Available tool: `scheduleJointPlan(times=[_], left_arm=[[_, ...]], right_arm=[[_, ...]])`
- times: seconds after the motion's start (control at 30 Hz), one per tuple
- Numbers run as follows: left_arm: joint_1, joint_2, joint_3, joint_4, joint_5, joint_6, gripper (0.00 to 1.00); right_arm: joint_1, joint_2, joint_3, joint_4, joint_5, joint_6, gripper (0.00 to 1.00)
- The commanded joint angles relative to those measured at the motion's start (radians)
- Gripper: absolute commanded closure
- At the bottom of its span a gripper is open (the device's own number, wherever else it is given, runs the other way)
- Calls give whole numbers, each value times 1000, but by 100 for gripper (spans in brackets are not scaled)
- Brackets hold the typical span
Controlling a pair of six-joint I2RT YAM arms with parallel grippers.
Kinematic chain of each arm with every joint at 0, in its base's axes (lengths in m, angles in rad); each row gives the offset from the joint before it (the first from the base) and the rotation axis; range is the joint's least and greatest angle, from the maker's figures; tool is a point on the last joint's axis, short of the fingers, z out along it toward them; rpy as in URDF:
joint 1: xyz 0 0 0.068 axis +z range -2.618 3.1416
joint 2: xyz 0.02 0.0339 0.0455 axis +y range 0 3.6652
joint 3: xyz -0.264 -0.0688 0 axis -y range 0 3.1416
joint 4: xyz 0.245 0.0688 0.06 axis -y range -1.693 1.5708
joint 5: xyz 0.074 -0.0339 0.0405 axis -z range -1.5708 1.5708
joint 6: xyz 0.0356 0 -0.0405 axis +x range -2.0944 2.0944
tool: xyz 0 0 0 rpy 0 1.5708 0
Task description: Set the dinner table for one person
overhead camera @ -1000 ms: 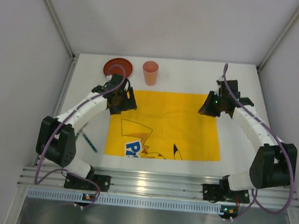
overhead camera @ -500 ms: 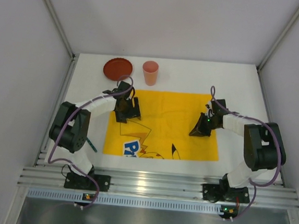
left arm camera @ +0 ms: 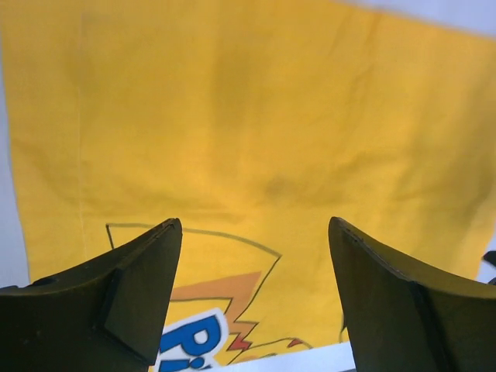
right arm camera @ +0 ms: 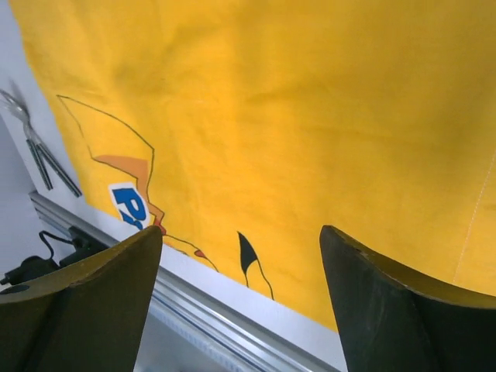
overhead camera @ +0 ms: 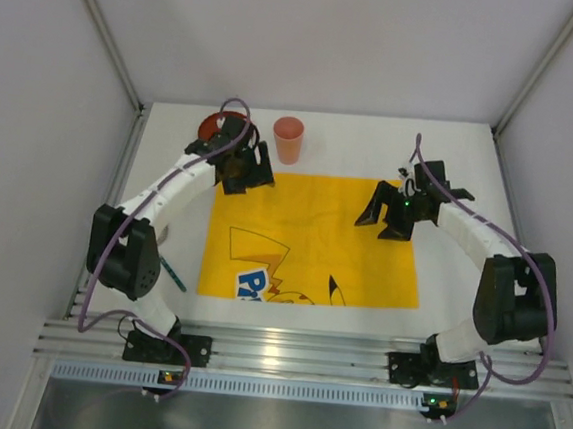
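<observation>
**Comparing views: both hands wide open over the yellow cloth**

The top view gives the full layout. The white worktop (overhead camera: 462,160) fills the booth, with its silver rail (overhead camera: 284,355) at 6 o'clock and the yellow cloth (overhead camera: 314,242) spread across the middle. The pink cup (overhead camera: 287,138) sits just past the cloth's far edge at 12 o'clock, and the red plate (overhead camera: 210,125) is at 11.

The wrist views miss the cup and plate but show the jaws properly. The left hand (left arm camera: 252,232) is spread wide with only cloth between the fingers. The right hand (right arm camera: 240,232) is the same, gripping nothing. The right wrist view also catches utensils (right arm camera: 39,151) lying just off the cloth's left edge. From the top they're only a thin teal sliver at 8 o'clock.

Half a second back, the left hand was lower on the cloth. Now it's up at the 11 o'clock corner, and its arm covers part of the plate. The right hand was pinched shut lower down and is now higher and open. The cloth and cup haven't budged.

I can't tell if any fingertip touches the cloth. One utensil looks like a fork, the other I can't make out.
</observation>
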Motion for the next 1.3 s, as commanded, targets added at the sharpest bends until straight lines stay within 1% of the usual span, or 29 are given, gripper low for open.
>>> scheduleJointPlan(times=[0.0, 0.03, 0.07, 0.1, 0.13, 0.17, 0.2, 0.3, 0.37, 0.5, 0.67, 0.77, 0.87, 0.9, 1.0, 1.03, 1.07, 1.17, 1.23, 1.27], left_arm=[[12, -15, 193, -15, -69, 34, 18], [18, 27, 232, -14, -85, 42, 18], [19, 52, 313, -14, -92, 51, 18], [25, 116, 357, -18, -99, 66, 18], [30, 149, 403, -24, -99, 71, 19], [33, 181, 488, -30, -102, 75, 19], [38, 244, 529, -44, -103, 80, 19], [48, 357, 668, -66, -106, 80, 19], [53, 408, 755, -77, -111, 79, 19], [73, 547, 869, -109, -108, 65, 19], [88, 617, 902, -29, -77, 45, 19], [88, 670, 954, -47, -80, 46, 21], [88, 701, 965, -60, -86, 54, 33], [90, 707, 962, -64, -86, 54, 48], [88, 704, 960, -80, -100, 68, 78], [88, 700, 960, -83, -106, 71, 98], [88, 685, 960, -86, -105, 77, 100], [75, 640, 943, -100, -91, 94, 100], [44, 587, 908, -112, -120, 120, 100], [33, 566, 891, -113, -129, 131, 100]], right_arm=[[8, -113, 65, -128, 1, -36, 16], [6, -128, 59, -136, 5, -38, 13], [8, -142, 52, -153, 12, -44, 13], [6, -170, 29, -159, 23, -46, 13], [6, -184, 15, -166, 26, -49, 13], [6, -196, 1, -168, 26, -47, 13], [6, -222, -14, -170, 28, -46, 13], [5, -279, -80, -171, 32, -30, 13], [5, -305, -97, -171, 41, -21, 13], [0, -351, -123, -176, 60, -18, 14], [-5, -363, -142, -179, 72, -18, 15], [-9, -357, -146, -179, 75, -21, 16], [-9, -343, -134, -183, 80, -30, 16], [-11, -340, -125, -183, 80, -33, 16], [-11, -310, -93, -182, 72, -39, 17], [-8, -299, -79, -182, 64, -42, 18], [-8, -273, -61, -182, 49, -46, 18], [2, -215, 47, -186, 31, -46, 19], [17, -161, 197, -186, 11, -33, 19], [24, -143, 197, -188, 3, -29, 18]])
